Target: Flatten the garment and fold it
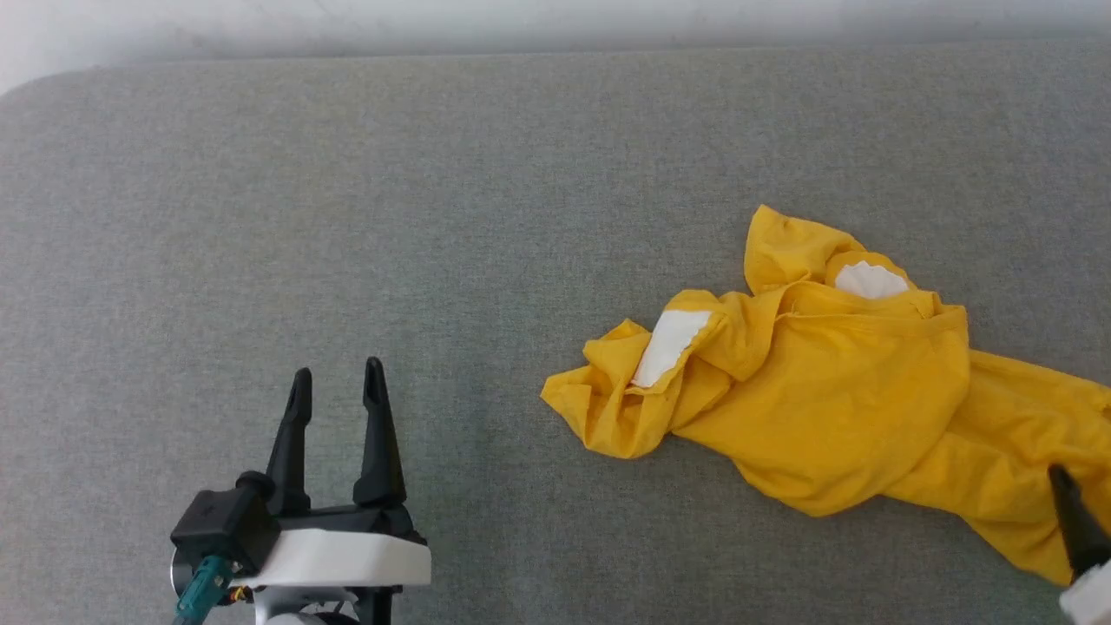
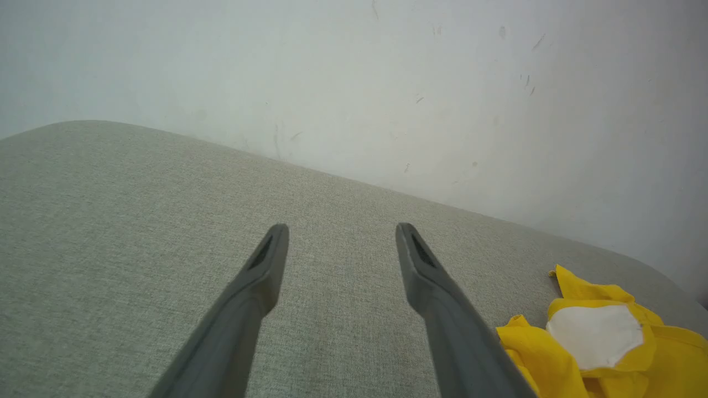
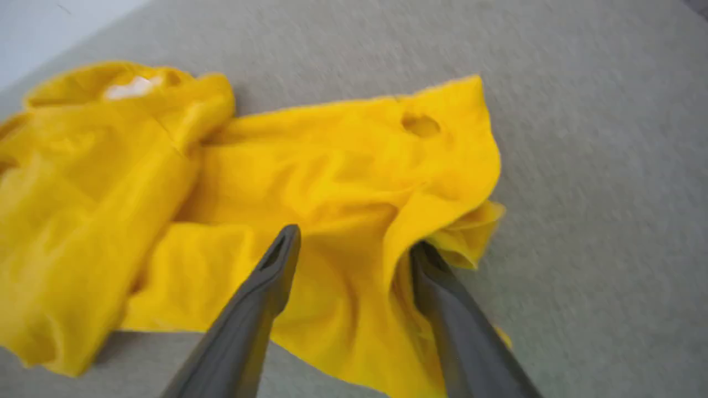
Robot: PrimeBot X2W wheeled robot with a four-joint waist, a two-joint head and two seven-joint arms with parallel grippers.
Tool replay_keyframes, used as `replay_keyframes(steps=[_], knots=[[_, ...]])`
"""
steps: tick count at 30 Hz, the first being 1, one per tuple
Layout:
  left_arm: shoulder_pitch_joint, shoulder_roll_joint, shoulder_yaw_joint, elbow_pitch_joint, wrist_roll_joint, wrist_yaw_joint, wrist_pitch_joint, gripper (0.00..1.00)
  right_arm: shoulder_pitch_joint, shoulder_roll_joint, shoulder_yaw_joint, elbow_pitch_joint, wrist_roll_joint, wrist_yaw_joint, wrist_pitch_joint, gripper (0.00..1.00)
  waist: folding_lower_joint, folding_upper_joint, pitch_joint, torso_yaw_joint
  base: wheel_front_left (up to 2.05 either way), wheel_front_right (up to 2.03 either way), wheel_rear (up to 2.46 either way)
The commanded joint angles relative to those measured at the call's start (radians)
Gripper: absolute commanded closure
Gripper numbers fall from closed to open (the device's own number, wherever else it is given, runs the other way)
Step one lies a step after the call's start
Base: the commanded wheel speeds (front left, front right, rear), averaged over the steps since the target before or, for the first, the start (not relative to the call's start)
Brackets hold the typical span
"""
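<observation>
The yellow T-shirt (image 1: 825, 391) looks light and limp to us; we would pinch it at the hem corners. Our left pincer (image 1: 338, 371) and right pincer (image 3: 355, 240) both stand apart, the right straddling a fold.

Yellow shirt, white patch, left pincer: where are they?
yellow shirt (image 1: 833, 408), head view, middle of its crumpled body
white patch (image 1: 670, 345), head view, centre of the patch
left pincer (image 1: 338, 369), head view, midway between its fingertips
</observation>
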Motion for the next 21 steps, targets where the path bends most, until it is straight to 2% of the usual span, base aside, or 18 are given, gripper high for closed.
replay_keyframes(steps=[1,5,10,15,21], knots=[[-0.013,-0.001,0.004,0.002,0.000,-0.002,-0.005,0.00,-0.029,0.001,0.016,-0.072,0.029,-0.001,0.020,0.00,-0.0001,0.0000,-0.004,0.004,0.00,0.00,0.00],[-0.011,-0.001,0.002,0.002,-0.003,-0.002,-0.005,0.00,-0.066,0.001,0.033,-0.261,0.005,-0.001,0.087,0.00,-0.0001,0.0000,-0.005,0.021,0.00,0.00,0.00],[-0.015,-0.001,-0.004,0.003,-0.010,-0.002,-0.005,0.00,-0.137,0.001,0.087,-0.354,-0.064,-0.001,0.186,0.00,-0.0001,0.0000,-0.004,0.058,0.00,0.00,0.00],[-0.013,-0.001,-0.008,0.003,-0.015,-0.002,-0.005,0.00,-0.223,-0.008,0.180,-0.315,-0.092,-0.001,0.239,0.00,-0.0001,0.0000,-0.001,0.087,0.00,0.00,0.00],[-0.024,-0.001,-0.022,0.012,-0.018,-0.011,-0.005,0.00,-0.314,-0.064,0.307,-0.147,-0.099,-0.001,0.270,0.00,-0.0001,0.0000,0.013,0.122,0.00,0.00,0.00]])
